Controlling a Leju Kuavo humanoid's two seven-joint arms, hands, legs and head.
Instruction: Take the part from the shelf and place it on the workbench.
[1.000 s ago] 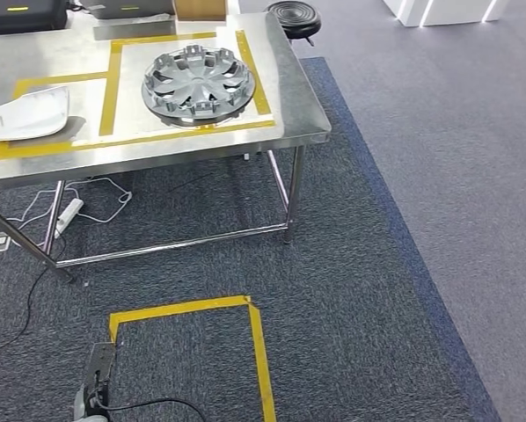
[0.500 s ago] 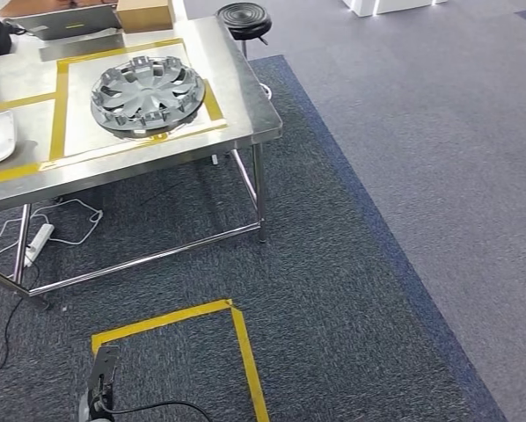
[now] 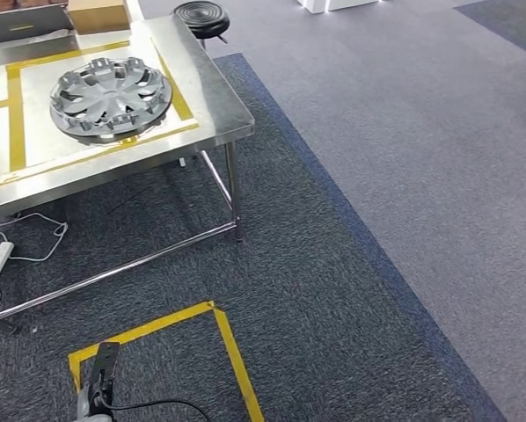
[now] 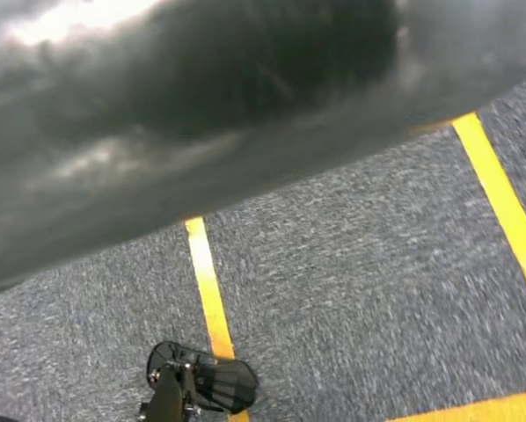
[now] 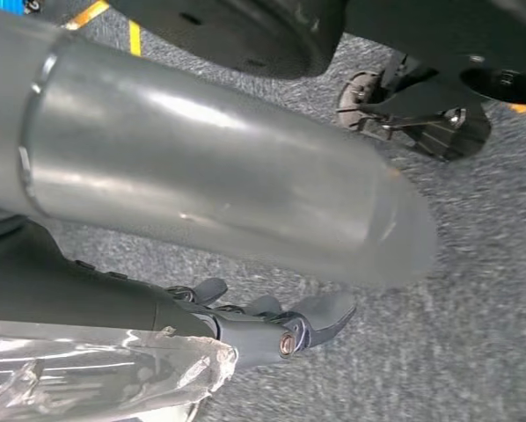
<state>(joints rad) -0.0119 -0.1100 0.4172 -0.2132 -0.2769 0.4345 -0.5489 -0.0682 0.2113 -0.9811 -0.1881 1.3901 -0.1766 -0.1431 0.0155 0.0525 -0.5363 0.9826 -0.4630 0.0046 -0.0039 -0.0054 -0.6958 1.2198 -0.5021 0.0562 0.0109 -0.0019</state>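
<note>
While the right hand [image 5: 273, 330] hangs with fingers apart, grey carpet [image 3: 393, 176] surrounds the steel workbench [image 3: 207, 97]; left hand's state is unclear.

- Head view: bright, even overhead light; sharp across the frame.
- The steel workbench [image 3: 207, 92] carries soft glare along its right edge and near corner.
- A diffuse shadow lies on the carpet [image 3: 326, 290] beneath the workbench; a thin dark shadow rims the wheel cover [image 3: 107, 95].
- Left wrist view: a large dark, out-of-focus mass; the carpet and yellow tape [image 4: 210, 294] appear motion-blurred.
- Right wrist view: a silver tube [image 5: 200, 171] close to the lens, soft, with streaked highlights; clear plastic wrap [image 5: 94, 374] shows glints.
</note>
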